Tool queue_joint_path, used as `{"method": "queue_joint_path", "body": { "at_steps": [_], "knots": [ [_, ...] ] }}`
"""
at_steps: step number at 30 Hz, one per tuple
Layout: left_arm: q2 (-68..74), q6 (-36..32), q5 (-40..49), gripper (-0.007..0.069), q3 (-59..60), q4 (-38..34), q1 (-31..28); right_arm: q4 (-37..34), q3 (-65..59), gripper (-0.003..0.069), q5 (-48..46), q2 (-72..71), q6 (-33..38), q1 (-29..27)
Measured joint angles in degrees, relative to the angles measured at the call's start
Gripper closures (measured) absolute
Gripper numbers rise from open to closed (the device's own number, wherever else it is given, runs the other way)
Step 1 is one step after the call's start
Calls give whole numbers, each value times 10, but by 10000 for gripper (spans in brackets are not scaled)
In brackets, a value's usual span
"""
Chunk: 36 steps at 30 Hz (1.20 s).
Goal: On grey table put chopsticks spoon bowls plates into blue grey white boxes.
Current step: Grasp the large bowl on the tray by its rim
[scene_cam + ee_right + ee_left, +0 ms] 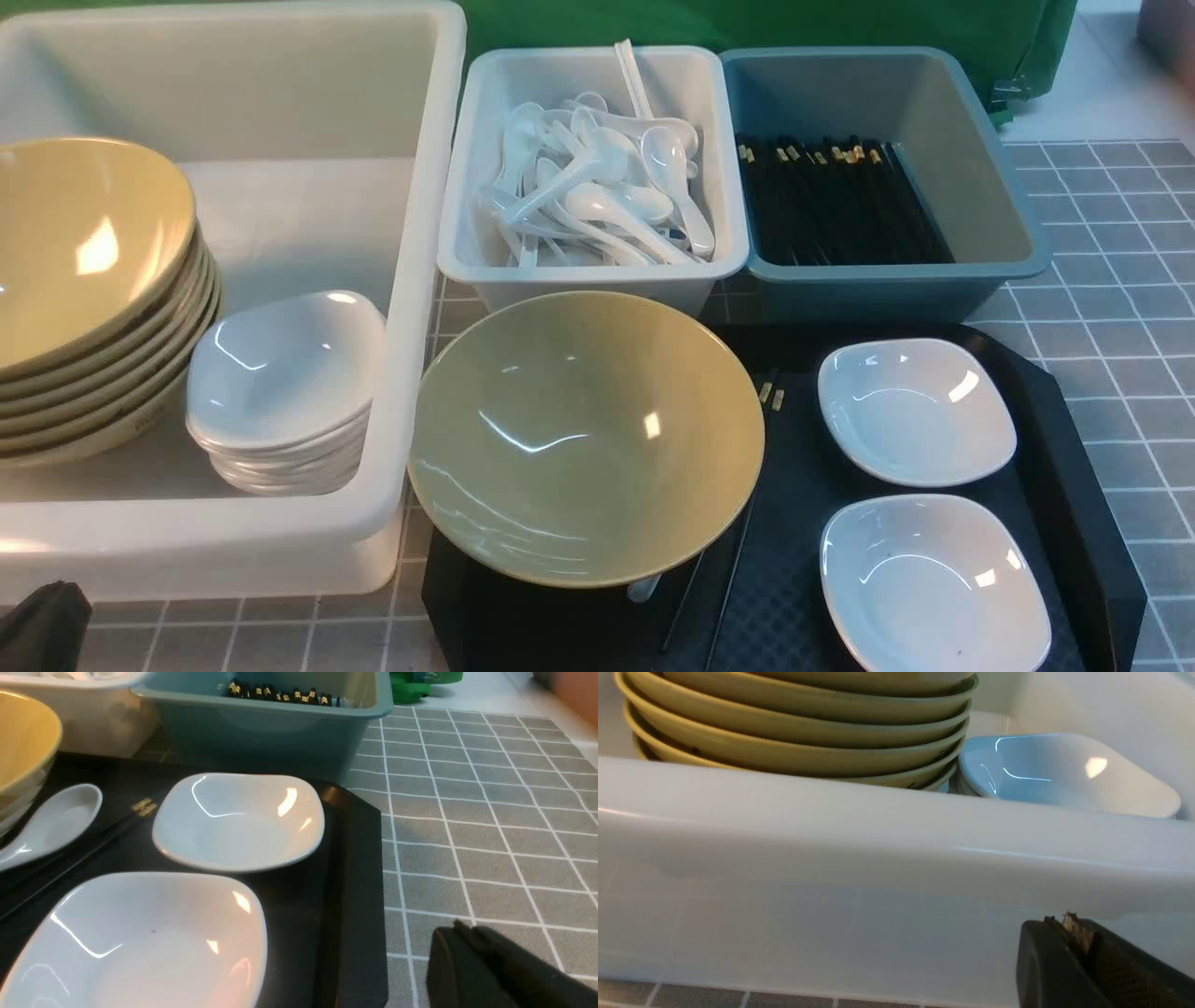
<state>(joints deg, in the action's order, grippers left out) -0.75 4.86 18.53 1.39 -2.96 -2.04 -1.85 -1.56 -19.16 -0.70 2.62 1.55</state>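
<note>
Yellow bowl (586,439), white plates (918,412), black tray (1074,523)

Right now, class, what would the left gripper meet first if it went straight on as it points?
Probably the near wall of the white box, though depth is hard to judge.

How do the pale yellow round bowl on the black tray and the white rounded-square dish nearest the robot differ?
The yellow bowl is round; the white dish is squarish. The bowl is larger; the dish is smaller. Both are glossy and empty.
</note>
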Motion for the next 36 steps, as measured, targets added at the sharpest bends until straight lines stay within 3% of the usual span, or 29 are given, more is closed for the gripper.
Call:
{"method": "queue_joint_path", "body": {
  "at_steps": [17, 27, 32, 36],
  "knots": [
    [0, 0, 0, 635, 0, 1, 0, 0, 0, 603, 0, 0, 0, 0],
    [0, -12, -8, 635, 0, 50, 0, 0, -1, 596, 18, 0, 0, 0],
    [0, -12, -82, 635, 1, 51, 0, 0, -1, 593, 112, 0, 0, 0],
    [0, -9, -252, 635, 1, 51, 0, 0, -1, 590, 290, 0, -1, 0]
  ]
}}
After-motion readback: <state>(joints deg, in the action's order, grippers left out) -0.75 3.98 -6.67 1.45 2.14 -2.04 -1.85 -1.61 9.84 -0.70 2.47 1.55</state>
